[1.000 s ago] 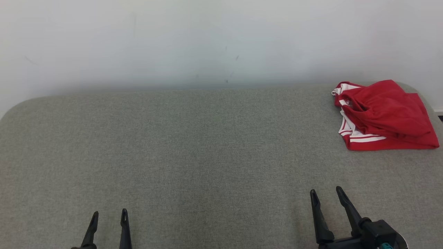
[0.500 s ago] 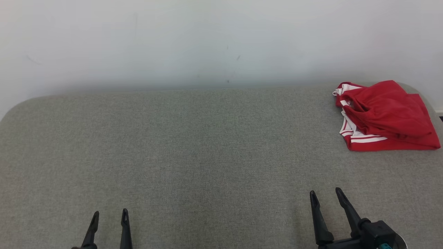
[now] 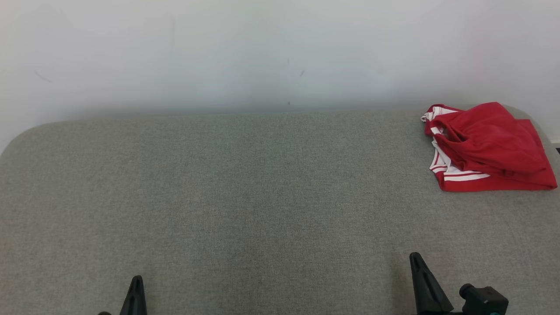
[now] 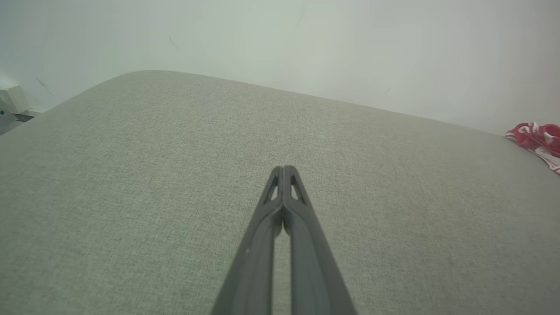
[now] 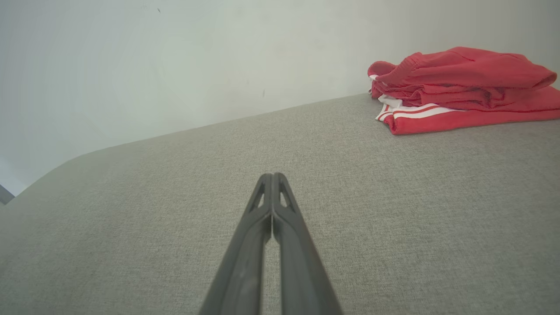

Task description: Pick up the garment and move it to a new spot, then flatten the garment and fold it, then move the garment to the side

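Note:
The garment (image 3: 488, 146) is red cloth with white stripes, lying folded in a loose pile at the far right of the grey padded table (image 3: 245, 183). It also shows in the right wrist view as the garment (image 5: 463, 89) at the upper right, and as a small red patch of garment (image 4: 536, 140) at the right edge of the left wrist view. My left gripper (image 3: 136, 284) is shut and empty at the lower left. My right gripper (image 3: 415, 262) is shut and empty at the lower right, well short of the cloth. Both wrist views show the fingertips pressed together.
A plain white wall (image 3: 262, 52) runs behind the table. The table's corners are rounded, and the pile lies close to the far right corner. A small pale box (image 4: 13, 98) sits beyond the table's left end.
Both grippers have closed: each showed two spread fingers before and now shows a single joined tip. Both have also drawn back slightly toward the bottom edge. The garment has not moved.

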Available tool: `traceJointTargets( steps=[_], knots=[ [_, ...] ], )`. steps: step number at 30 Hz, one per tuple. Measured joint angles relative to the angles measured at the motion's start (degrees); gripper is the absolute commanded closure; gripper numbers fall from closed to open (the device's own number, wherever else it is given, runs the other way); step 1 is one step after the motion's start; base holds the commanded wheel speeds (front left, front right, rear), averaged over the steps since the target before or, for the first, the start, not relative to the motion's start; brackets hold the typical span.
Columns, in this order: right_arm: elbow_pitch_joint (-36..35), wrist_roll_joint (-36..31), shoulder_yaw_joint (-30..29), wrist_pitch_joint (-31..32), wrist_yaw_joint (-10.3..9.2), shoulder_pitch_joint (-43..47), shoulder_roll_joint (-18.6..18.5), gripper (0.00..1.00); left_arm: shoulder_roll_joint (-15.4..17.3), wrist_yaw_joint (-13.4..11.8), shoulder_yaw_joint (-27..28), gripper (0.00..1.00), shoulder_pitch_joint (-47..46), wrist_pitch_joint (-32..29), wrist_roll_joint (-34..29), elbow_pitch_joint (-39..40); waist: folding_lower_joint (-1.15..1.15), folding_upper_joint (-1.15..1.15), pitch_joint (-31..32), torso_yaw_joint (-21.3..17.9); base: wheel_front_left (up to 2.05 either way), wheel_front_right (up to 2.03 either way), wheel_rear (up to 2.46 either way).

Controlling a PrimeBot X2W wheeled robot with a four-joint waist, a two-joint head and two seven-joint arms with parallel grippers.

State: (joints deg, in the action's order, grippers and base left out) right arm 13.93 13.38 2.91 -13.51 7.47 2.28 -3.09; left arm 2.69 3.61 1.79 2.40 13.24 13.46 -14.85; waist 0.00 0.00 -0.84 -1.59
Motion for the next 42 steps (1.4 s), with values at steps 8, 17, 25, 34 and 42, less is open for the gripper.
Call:
traceJointTargets(
  steps=[8, 17, 25, 34, 42],
  knots=[
    [0.1, 9.4, -0.3, 2.3, 0.0, -0.8, -0.5, 1.0, 0.0, 0.5, 0.0, 1.0, 0.0, -1.2, 8.7, 1.5, 0.0, 0.0, 0.0, 0.1, 0.0, 0.0, 0.0],
    [0.1, 18.9, -0.9, 4.7, 0.0, -1.5, -0.9, 1.0, 0.0, 0.9, 0.1, 1.0, 0.3, -2.5, 17.9, 2.8, 0.0, 0.0, 0.1, 0.2, 0.0, 0.0, 0.0],
    [0.1, 26.3, -1.5, 6.9, 0.0, -2.3, -1.1, 1.0, 0.0, 1.3, 0.3, 1.0, 0.7, -3.8, 25.2, 3.7, 0.0, 0.0, 0.1, 0.3, 0.0, 0.0, 0.0],
    [0.1, 33.9, -2.3, 9.1, 0.0, -3.2, -1.3, 1.0, 0.0, 1.5, 0.5, 1.0, 0.8, -4.9, 32.6, 4.7, 0.0, 0.0, 0.2, 0.4, 0.0, 0.0, 0.0],
    [0.1, 40.0, -3.0, 11.0, 0.0, -3.6, -1.4, 1.0, 0.0, 1.9, 0.7, 1.0, 0.8, -5.9, 38.6, 5.5, 0.0, 0.0, 0.2, 0.6, 0.0, 0.0, 0.0]
  ],
)
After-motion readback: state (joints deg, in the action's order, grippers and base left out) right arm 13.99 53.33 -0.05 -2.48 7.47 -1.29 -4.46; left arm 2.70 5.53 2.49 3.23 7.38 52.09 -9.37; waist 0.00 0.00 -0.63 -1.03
